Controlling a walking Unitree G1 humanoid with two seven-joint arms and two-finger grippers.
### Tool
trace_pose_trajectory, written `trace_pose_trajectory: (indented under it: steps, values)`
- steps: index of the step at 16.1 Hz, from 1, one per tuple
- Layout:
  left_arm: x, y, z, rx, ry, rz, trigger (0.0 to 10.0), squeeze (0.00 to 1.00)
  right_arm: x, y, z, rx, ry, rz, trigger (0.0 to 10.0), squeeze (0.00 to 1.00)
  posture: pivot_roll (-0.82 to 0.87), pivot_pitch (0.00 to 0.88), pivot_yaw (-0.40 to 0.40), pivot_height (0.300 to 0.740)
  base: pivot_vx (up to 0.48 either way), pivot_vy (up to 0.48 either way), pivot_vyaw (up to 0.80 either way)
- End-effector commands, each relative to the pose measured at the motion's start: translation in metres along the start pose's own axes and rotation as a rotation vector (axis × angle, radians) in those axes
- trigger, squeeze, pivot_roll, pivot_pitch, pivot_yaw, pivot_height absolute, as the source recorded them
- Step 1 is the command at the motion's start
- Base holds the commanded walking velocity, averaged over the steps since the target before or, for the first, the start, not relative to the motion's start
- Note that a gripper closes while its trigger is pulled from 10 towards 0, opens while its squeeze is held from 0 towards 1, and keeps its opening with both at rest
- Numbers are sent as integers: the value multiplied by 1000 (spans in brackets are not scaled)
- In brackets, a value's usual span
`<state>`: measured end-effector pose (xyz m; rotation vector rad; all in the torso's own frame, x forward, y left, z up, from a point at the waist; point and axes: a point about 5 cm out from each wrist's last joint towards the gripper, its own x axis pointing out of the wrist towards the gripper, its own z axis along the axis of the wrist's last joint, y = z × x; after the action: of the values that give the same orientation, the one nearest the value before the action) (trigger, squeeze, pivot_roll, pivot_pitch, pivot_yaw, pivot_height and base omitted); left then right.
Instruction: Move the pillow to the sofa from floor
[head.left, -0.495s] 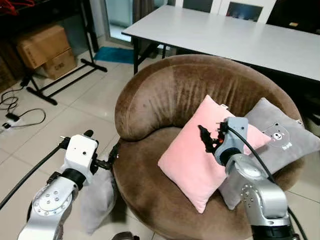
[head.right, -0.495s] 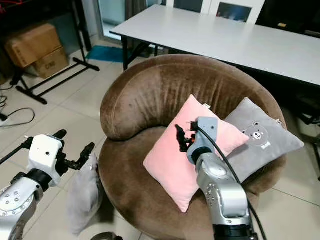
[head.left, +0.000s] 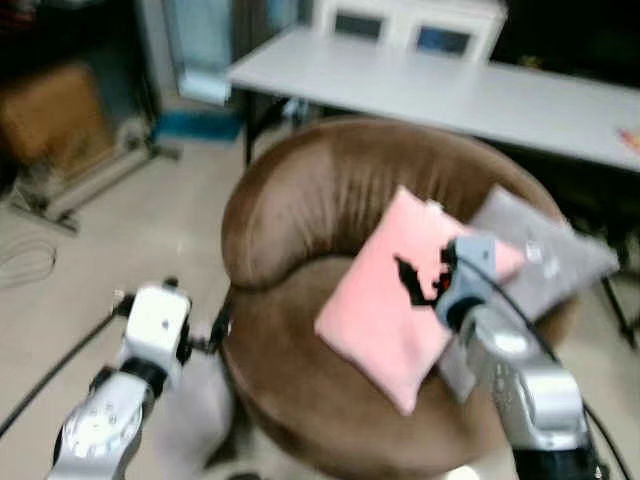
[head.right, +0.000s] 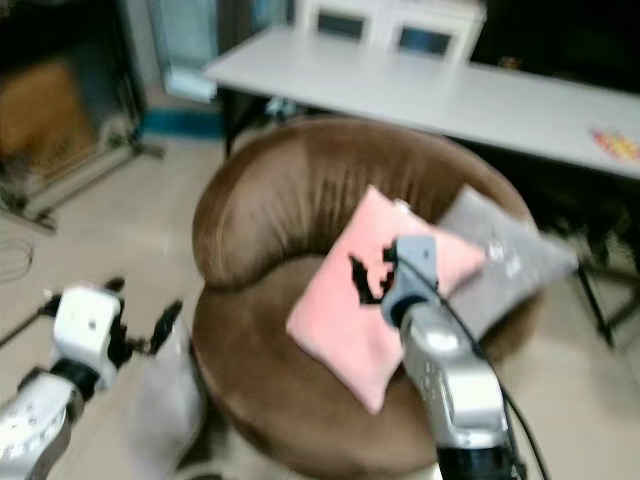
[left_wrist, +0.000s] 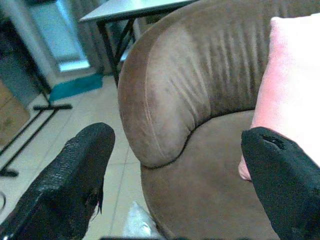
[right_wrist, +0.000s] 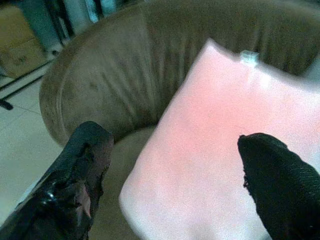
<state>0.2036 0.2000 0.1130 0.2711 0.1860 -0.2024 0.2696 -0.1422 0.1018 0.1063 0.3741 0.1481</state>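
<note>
No writing can be read; the head views are blurred and have shifted since half a second ago. The grey pillow (head.right: 165, 410) lies on the floor beside the round brown sofa (head.left: 300, 210). The left end effector (head.left: 215, 330) is spread wide just above it. The right end effector (head.left: 420, 280), also wide, hovers before the pink pillow (head.left: 375, 310), beside a grey bear pillow (head.left: 545, 255).

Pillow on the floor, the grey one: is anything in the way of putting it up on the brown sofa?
Partly. The grey pillow lies on the floor against the sofa, beside the open left gripper. A pink pillow and another grey pillow fill the seat's right side; its left side looks bare.
</note>
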Motion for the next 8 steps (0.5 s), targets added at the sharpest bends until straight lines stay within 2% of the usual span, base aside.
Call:
trace_pose_trajectory:
  steps: [1, 8]
  values:
    - [2, 1, 5, 10, -20, 4, 10000, 0, 0, 3, 5, -16, -10, 16, 10000, 1000, 6, 0, -65, 740, 0, 326, 0]
    - [0, 1, 4, -12, -21, 45, 10000, 0, 4, 7, 5, -18, -5, 47, 10000, 1000, 16, 0, -72, 740, 0, 319, 0]
